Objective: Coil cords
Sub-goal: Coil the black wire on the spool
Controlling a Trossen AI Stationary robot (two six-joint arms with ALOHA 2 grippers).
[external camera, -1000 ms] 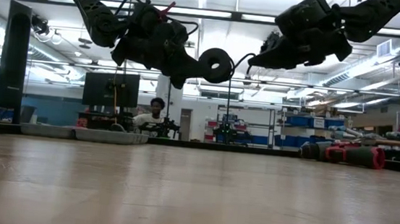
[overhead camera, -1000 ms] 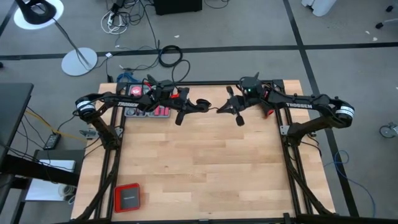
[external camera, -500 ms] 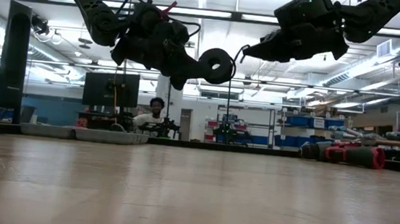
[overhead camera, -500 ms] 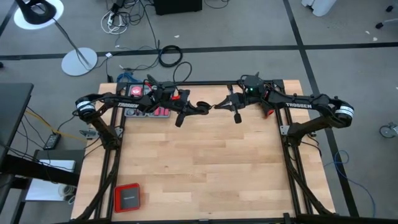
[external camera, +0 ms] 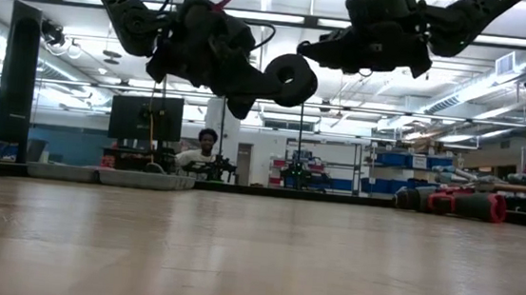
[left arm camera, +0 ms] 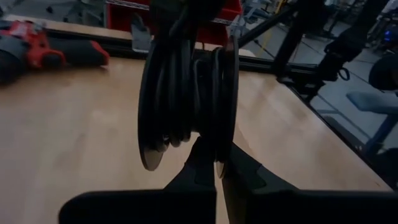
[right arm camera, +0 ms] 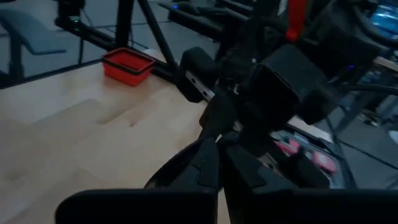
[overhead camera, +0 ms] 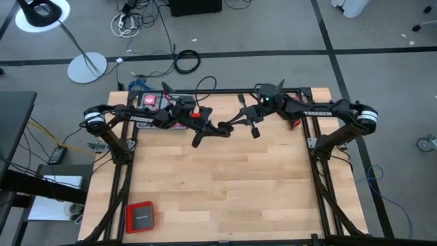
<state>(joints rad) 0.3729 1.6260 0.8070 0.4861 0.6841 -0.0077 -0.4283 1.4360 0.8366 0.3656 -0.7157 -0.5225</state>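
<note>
Both arms are raised well above the tabletop, near its far edge, and their tools almost meet in mid-air.

Your left tool is clamped on a spool. In the left wrist view its two fingers are pinched together at the spool's lower rim, with the thin black cord wound in several turns between the flanges. In the low view that spool hangs face-on, so its axis runs roughly level and across the line between the arms.

Your right tool sits just beside the spool, on the far right of it in the high view. Its fingers look pressed together in the right wrist view, and a short dark run of cord seems to bridge from them to the spool. I judge it is pinching the free end, though the pinch itself is hard to make out.

So the relation to watch is this: the free end lies just to the right of the spool, nearly touching it. The right tool would need to carry it around the spool's axis, not along it.

A red drill lies on the tabletop, well apart.
</note>
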